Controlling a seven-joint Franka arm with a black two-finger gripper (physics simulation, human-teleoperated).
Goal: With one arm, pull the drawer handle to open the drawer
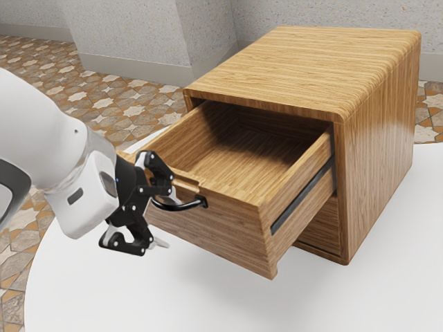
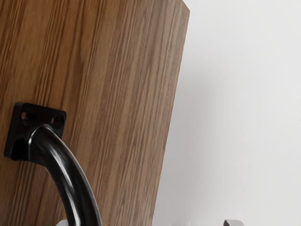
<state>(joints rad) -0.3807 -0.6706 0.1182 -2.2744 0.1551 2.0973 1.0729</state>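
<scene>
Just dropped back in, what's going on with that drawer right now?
The Franka arm's gripper is at the drawer's black handle, which sits between its fingers; they stand apart, not clamped on it. The drawer is already well out of the wooden cabinet on the white table.

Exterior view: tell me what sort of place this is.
Probably a simulated indoor room, home-like: a patterned tile floor, a pale plaster wall behind, and a wooden cabinet with its drawer pulled out, standing on a white table.
</scene>
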